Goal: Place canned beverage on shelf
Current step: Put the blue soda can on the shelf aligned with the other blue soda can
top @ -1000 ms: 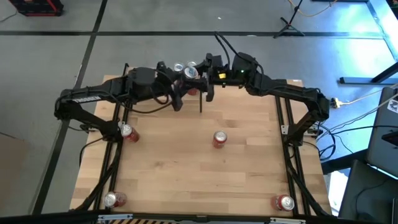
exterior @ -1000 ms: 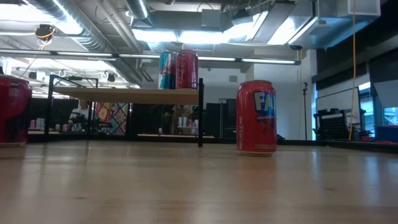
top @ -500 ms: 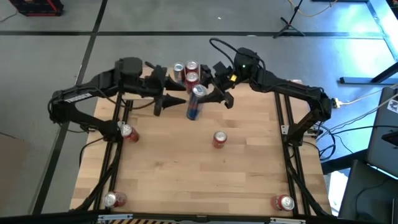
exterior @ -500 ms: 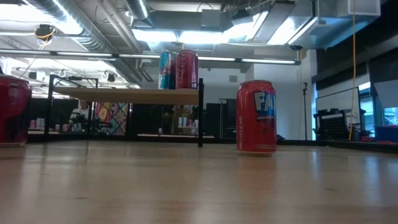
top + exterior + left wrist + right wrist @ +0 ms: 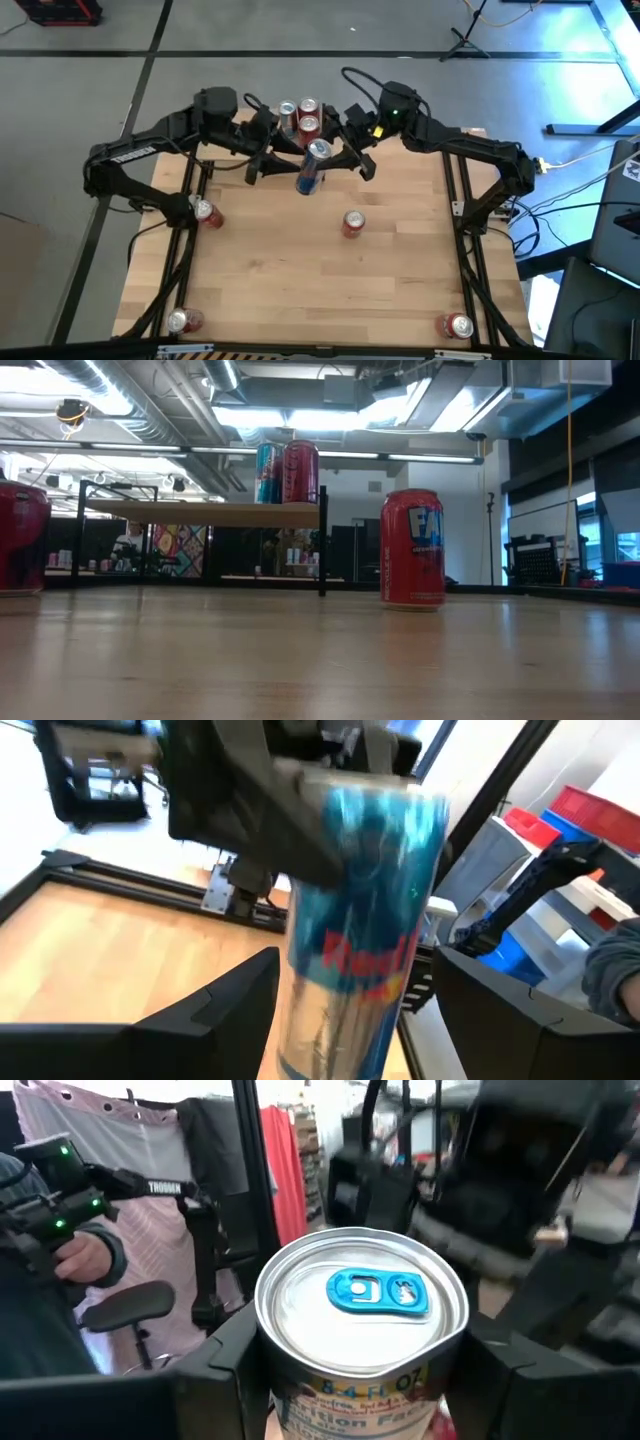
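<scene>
A blue and silver can hangs tilted in the air between my two grippers, in front of the shelf. My right gripper is shut on it near its top. My left gripper is open, with its fingers on either side of the can's body. Three cans stand on the shelf board; the low view shows two of them. My right gripper pinches the can just below its top rim between its two fingers, one on each side. It comes at the can from the table's right side. The can is lifted clear and tilted, its top toward the shelf.
Red cans stand on the table: one at the middle, one at the left edge and one at each near corner. A person's hand shows beyond the table.
Both grippers have come away from the shelf toward the table's near edge. The blue can now shows tilted in the air below the shelf's front. In the last half second my left gripper has moved toward the can from the left.
</scene>
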You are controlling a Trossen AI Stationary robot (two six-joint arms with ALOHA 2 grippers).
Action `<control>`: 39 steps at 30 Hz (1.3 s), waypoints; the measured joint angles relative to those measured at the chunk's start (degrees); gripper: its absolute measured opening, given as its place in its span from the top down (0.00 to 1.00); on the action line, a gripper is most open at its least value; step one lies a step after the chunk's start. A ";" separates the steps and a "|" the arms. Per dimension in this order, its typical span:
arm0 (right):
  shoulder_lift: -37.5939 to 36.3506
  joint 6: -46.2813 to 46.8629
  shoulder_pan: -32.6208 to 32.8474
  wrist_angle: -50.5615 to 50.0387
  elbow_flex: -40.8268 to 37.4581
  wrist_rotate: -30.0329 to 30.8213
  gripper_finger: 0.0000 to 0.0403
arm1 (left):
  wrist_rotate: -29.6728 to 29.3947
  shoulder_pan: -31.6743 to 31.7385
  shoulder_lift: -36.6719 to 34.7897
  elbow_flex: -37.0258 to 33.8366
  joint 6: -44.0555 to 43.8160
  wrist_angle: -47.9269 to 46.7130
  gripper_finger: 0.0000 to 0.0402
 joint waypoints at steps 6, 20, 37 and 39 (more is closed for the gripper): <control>-0.10 -0.03 0.00 2.08 0.04 0.19 0.51 | 0.00 -0.16 0.80 0.00 -0.07 0.57 0.37; 2.32 -0.13 0.95 3.27 0.04 -3.00 0.51 | 9.68 -0.72 5.56 0.00 -1.60 4.93 0.37; 2.62 -0.67 0.79 4.21 0.11 0.23 0.51 | 7.99 -0.25 5.28 0.00 -2.69 6.12 0.31; 2.87 -1.41 0.71 3.86 0.11 1.97 0.51 | 6.03 -0.27 5.60 0.00 -3.02 5.89 0.28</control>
